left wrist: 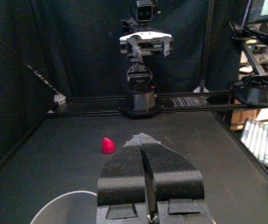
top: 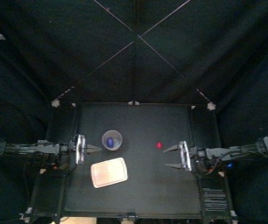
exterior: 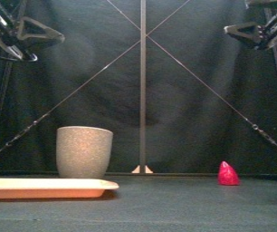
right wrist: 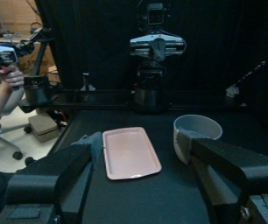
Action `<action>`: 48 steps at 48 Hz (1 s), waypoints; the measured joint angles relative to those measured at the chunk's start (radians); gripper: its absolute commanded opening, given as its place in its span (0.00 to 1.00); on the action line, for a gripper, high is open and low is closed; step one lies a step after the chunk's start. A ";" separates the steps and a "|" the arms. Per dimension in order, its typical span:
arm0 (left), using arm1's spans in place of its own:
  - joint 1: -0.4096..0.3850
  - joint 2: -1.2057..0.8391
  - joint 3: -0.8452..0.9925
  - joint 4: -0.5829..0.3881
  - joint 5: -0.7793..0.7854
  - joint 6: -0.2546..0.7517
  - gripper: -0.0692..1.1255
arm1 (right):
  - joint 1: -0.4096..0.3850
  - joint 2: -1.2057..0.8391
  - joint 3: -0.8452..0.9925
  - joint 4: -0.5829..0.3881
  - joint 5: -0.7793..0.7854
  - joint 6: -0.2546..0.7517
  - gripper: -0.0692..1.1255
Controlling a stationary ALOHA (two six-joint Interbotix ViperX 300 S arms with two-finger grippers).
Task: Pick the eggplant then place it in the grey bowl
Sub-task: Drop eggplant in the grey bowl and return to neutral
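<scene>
There is a small magenta toy lying right of the table's middle; it shows low at the right in the front view (exterior: 228,173) and beyond my left jaws (left wrist: 107,145). The tall grey speckled cup (top: 112,138) stands upright left of centre (exterior: 84,150), its rim open (right wrist: 197,129). My left gripper (top: 81,150) hovers at the table's left side, shut and empty (left wrist: 146,142). My right gripper (top: 172,156) hovers at the right, a little in front of the magenta toy, open with nothing between its jaws (right wrist: 144,166).
A flat pink tray (top: 109,173) lies in front of the cup, near the left front (exterior: 44,188), and is bare (right wrist: 130,150). Both arms hang above table level in the front view.
</scene>
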 measured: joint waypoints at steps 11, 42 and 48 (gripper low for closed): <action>0.000 -0.002 0.005 0.002 0.000 0.000 0.03 | -0.067 -0.049 0.037 -0.002 0.011 0.000 0.90; 0.000 -0.002 0.005 0.002 0.000 0.002 0.03 | -0.156 -0.057 0.044 -0.006 0.057 -0.002 0.90; 0.000 -0.002 0.005 0.002 0.000 0.002 0.03 | -0.169 -0.060 0.044 -0.006 0.057 -0.002 0.90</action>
